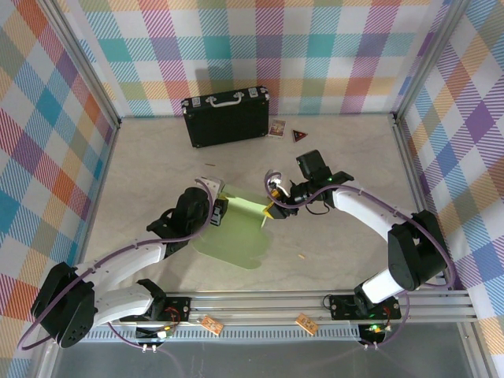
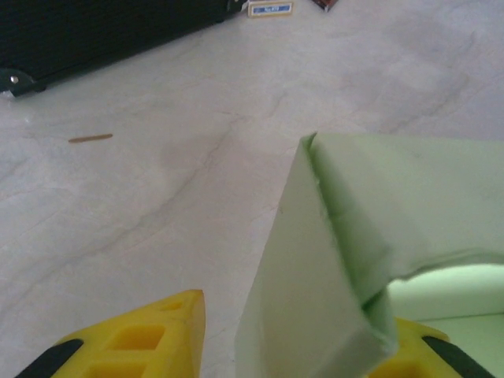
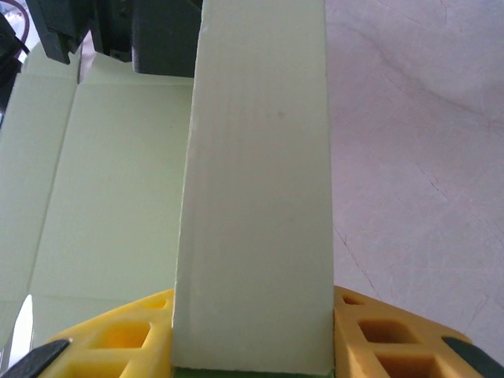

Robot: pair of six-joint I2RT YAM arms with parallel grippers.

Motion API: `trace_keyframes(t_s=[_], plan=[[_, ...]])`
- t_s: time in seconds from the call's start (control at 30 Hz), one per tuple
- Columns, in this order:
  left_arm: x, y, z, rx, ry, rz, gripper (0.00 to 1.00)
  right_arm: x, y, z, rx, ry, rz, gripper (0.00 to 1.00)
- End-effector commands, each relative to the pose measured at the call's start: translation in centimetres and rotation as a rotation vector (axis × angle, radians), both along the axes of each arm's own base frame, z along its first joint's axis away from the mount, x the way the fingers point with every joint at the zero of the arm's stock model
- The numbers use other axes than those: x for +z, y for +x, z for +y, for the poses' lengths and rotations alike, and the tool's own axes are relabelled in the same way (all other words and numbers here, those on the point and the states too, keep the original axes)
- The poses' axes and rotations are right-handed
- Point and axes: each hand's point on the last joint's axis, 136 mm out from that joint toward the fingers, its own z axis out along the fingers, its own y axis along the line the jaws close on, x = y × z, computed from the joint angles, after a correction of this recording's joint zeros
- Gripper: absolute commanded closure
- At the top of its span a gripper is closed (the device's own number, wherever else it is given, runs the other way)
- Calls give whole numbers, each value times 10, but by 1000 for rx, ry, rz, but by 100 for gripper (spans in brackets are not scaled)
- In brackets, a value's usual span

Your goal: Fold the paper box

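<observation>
Top external view: we are finding the paper box [image 1: 235,236] near the table's centre, part flat sheet, part raised walls along its far side. It is reading as thin, pale green card. We are judging it light, springy at the creases, easy to dent and apt to slide on the smooth table [image 1: 346,252]. The best holds are looking like flap edges close to a crease, pinched gently.

Right wrist view: an upright panel of the paper box [image 3: 252,197] is standing between the yellow fingers [image 3: 134,335]. The right gripper [image 3: 253,303] is pinching it, both jaws pressing the panel's sides.

Left wrist view: a folded corner of the paper box [image 2: 315,276] is leaning on one finger [image 2: 425,350]. The left gripper [image 2: 295,331] is standing spread, with bare table showing beside the other finger.

Top external view again: the left gripper [image 1: 220,211] is sitting at the box's ten o'clock and the right gripper [image 1: 274,209] at its two o'clock. A black case [image 1: 226,118] is lying well apart at twelve o'clock.
</observation>
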Motion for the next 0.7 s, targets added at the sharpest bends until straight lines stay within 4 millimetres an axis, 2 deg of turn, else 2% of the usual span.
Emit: trace_keyframes(t_s=[0.0,0.1,0.17,0.2,0.27,0.3,0.37,0.5,0.6,0.67], plan=[[-6,-5,6,12,11,35,67,15,-4,4,24,44,10,65],[-10,-8,9,17,14,38,79,15,-4,5,23,48,16,65],[-13,-9,12,27,24,43,83,16,-5,5,22,49,20,65],[-14,-9,12,27,29,47,81,16,-5,5,23,49,21,65],[-17,-9,12,27,29,57,64,16,-6,5,24,49,22,65],[-18,-10,11,24,27,66,62,16,-6,5,23,48,23,65],[-19,-11,9,13,18,70,64,16,-6,5,21,47,20,65],[-24,-12,11,18,27,76,78,17,-6,4,19,48,20,65],[-27,-13,10,15,29,81,98,16,-5,4,15,45,22,65],[-29,-13,10,16,27,88,100,16,-5,5,15,46,23,65]])
